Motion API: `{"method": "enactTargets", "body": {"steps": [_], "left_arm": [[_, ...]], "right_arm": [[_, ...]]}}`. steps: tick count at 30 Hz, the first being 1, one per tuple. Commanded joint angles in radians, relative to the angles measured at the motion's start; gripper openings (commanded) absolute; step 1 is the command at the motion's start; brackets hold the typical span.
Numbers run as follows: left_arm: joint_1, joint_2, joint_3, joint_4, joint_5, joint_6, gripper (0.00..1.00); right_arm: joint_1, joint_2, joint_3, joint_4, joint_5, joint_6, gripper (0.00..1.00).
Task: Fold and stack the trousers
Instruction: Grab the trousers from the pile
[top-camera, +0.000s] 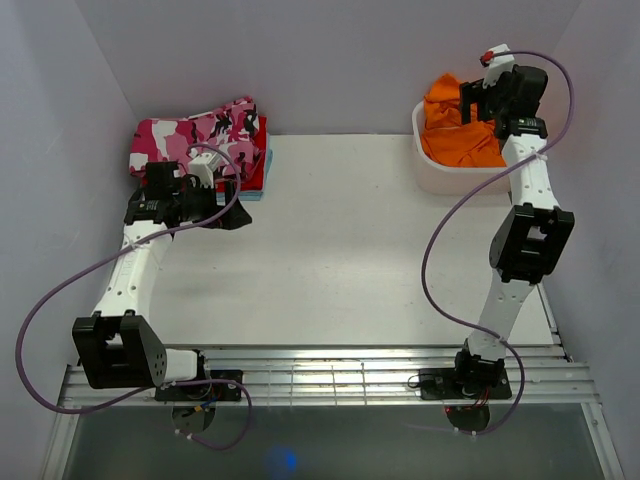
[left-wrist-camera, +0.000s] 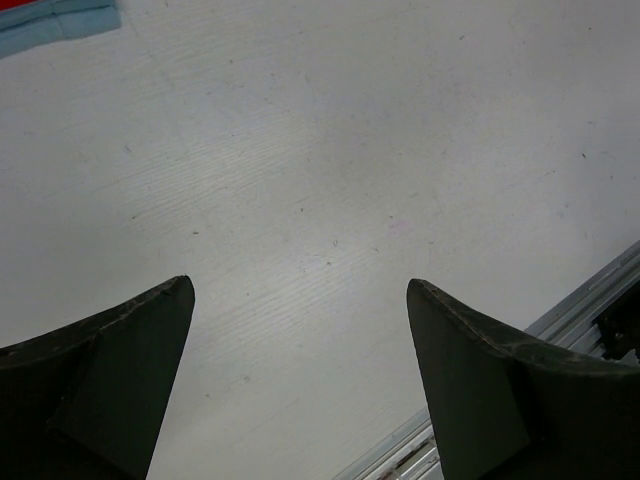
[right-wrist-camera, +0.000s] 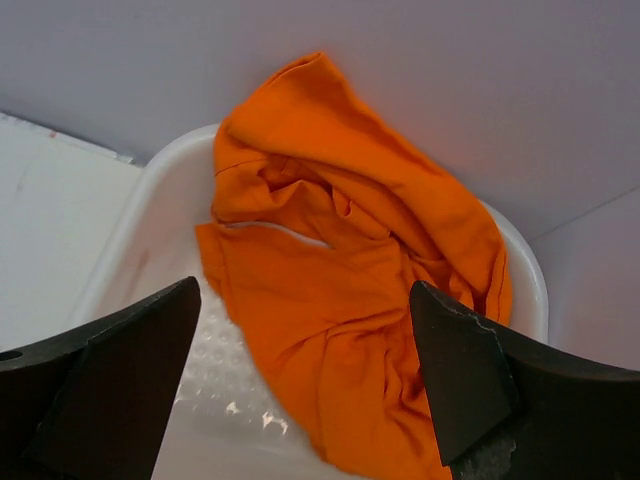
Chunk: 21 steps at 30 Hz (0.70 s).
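Orange trousers (top-camera: 455, 128) lie crumpled in a white basket (top-camera: 440, 176) at the back right; they fill the right wrist view (right-wrist-camera: 345, 300). My right gripper (top-camera: 480, 95) hangs open just above them, jaws wide apart (right-wrist-camera: 300, 290), holding nothing. A stack of folded trousers stands at the back left, with a pink camouflage pair (top-camera: 195, 135) on top of red and light blue ones (top-camera: 258, 178). My left gripper (top-camera: 235, 205) is open and empty over the bare table (left-wrist-camera: 300, 285), just in front of that stack.
The white basket's rim (right-wrist-camera: 140, 210) stands against the back wall. The table's metal front edge (left-wrist-camera: 590, 300) shows at the lower right of the left wrist view. A corner of the light blue cloth (left-wrist-camera: 50, 25) lies at its top left.
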<state>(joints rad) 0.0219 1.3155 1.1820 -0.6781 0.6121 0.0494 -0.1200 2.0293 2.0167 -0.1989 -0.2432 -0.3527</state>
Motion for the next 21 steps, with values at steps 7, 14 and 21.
{"method": "enactTargets", "body": {"steps": [7, 14, 21], "left_arm": [[-0.005, -0.015, -0.119, 0.025, 0.057, -0.071, 0.98], [-0.005, -0.033, -0.151, 0.031, 0.048, -0.075, 0.98], [-0.005, -0.039, -0.154, 0.02, 0.031, -0.08, 0.98]], "right_arm": [[-0.021, 0.253, 0.136, 0.361, 0.031, -0.097, 0.9], [-0.021, 0.457, 0.2, 0.461, 0.105, -0.199, 0.9], [-0.029, 0.641, 0.309, 0.533, 0.196, -0.278, 0.91]]}}
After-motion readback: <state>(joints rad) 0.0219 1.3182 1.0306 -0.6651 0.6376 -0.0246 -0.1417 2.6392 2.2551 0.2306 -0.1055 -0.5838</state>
